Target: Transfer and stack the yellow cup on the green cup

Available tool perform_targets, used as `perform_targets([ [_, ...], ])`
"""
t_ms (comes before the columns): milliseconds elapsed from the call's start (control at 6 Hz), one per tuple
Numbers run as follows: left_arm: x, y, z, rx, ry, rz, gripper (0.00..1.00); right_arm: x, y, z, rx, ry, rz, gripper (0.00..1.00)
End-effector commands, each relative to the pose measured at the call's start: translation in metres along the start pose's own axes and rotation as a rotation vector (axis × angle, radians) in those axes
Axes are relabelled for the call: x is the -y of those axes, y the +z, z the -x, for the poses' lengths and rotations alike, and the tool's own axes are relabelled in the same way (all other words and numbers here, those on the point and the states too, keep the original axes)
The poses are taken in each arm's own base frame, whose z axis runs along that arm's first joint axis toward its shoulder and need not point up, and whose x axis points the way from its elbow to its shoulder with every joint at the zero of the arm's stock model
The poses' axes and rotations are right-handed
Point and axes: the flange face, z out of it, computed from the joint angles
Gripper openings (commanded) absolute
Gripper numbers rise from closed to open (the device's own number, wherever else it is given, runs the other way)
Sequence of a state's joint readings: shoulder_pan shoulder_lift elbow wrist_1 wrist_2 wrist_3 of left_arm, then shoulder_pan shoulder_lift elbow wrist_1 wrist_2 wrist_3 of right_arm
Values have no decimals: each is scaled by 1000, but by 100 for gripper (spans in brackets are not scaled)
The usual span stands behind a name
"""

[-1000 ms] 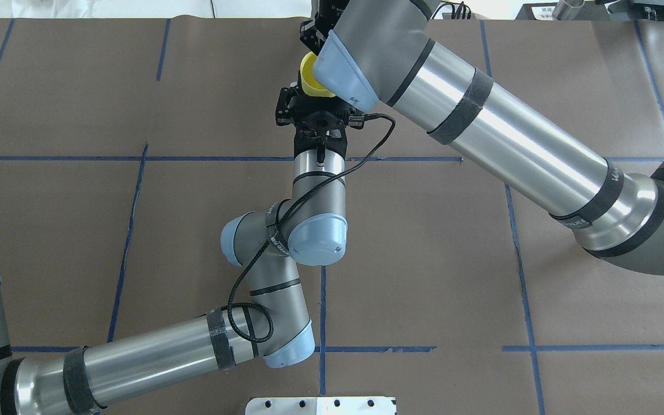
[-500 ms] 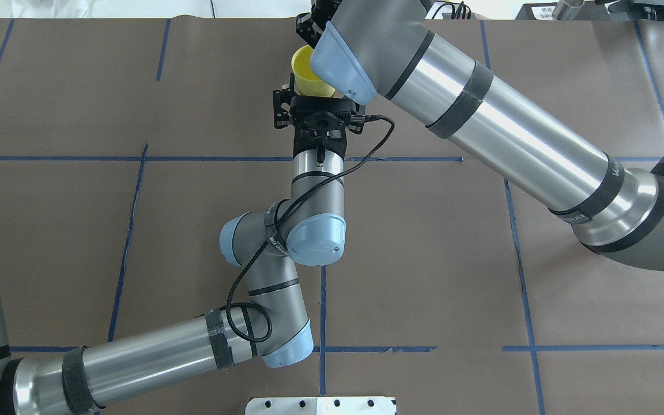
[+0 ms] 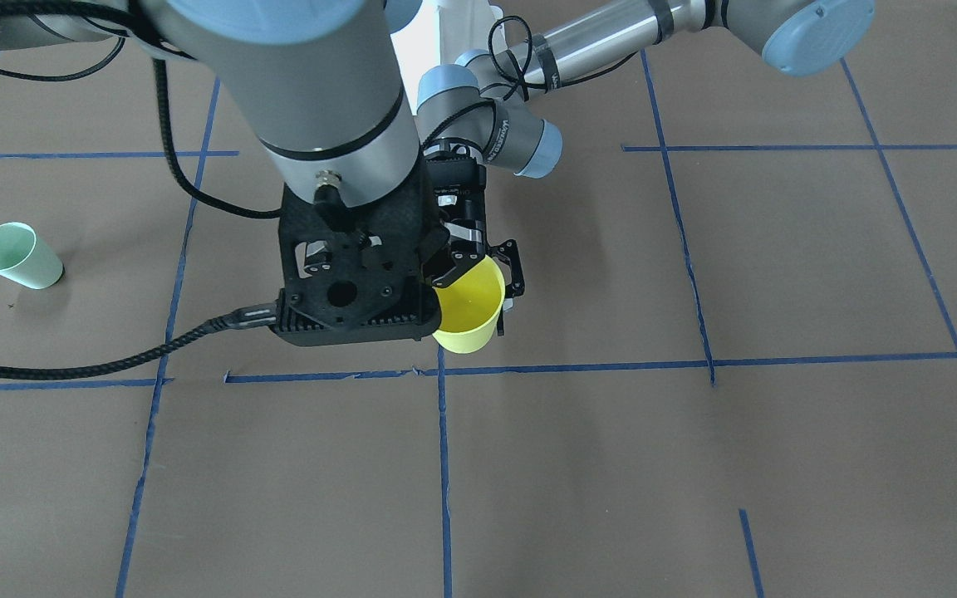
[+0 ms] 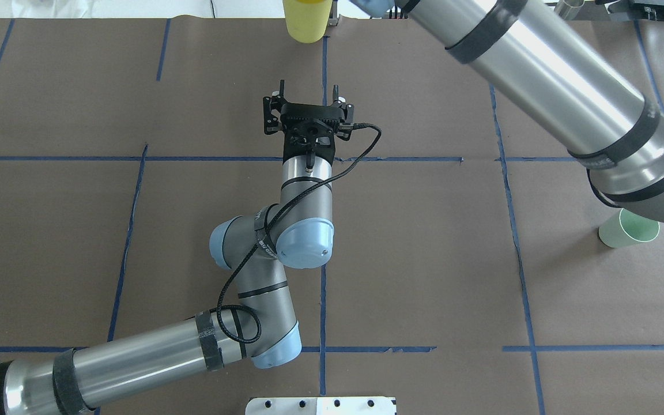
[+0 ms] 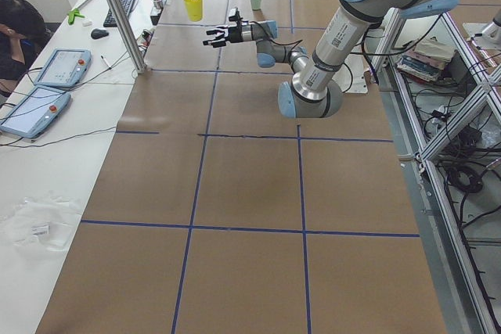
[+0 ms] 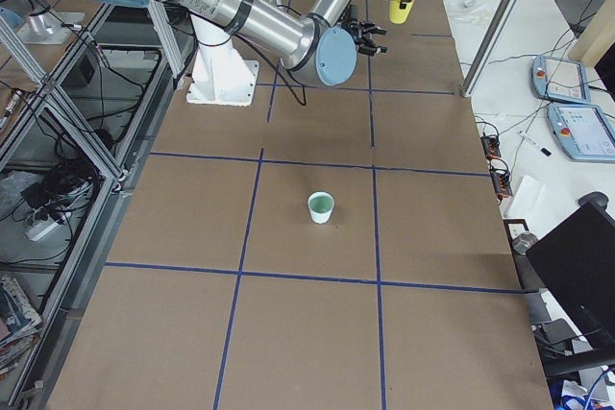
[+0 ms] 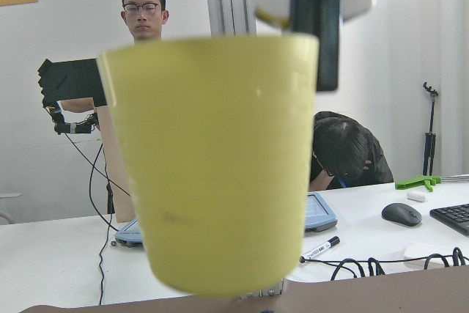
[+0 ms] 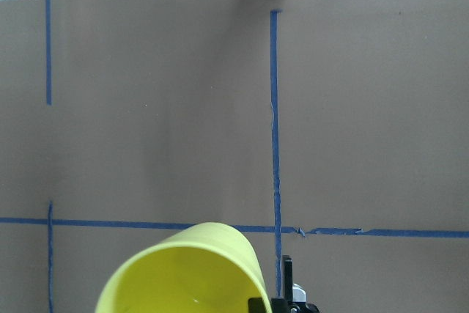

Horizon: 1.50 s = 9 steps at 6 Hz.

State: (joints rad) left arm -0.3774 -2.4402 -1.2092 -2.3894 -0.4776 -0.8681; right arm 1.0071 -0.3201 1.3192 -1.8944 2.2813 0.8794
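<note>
Black, spread apart and empty: found the left gripper [image 4: 308, 89] at centre. Just beyond, saw the yellow cup [image 4: 306, 23] raised, rim pinched by the right gripper [image 3: 445, 272]. Far right, found the green cup [image 4: 629, 229] upright, well apart.

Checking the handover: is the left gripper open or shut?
Open: the left gripper stands spread and empty; the right gripper holds the yellow cup.

Raised cup [image 4: 307, 23] hangs before left hand [image 4: 309, 88], standing cup [image 4: 627, 230] far right.
</note>
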Motion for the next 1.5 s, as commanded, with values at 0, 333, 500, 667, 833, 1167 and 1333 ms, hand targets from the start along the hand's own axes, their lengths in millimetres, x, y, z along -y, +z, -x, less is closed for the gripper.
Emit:
perform_targets([
  [0,0,-2,12,-5,117,-3,100,21,-41,-22,37,33,-21,0],
  [333,47,26,51,-78,63,43,100,27,-32,-59,31,58,-9,0],
  [500,41,60,93,-87,87,103,100,16,-23,-91,32,41,-15,0],
  [667,42,92,132,-104,102,175,100,-5,-8,-139,31,1,-20,0],
  [833,39,117,171,-135,109,264,100,-35,5,-186,26,-36,-23,0],
  [1167,23,135,251,-180,126,472,100,-88,5,-297,1,-153,-44,0],
  [1333,41,122,275,-181,139,633,100,-107,11,-341,-27,-201,-38,0],
])
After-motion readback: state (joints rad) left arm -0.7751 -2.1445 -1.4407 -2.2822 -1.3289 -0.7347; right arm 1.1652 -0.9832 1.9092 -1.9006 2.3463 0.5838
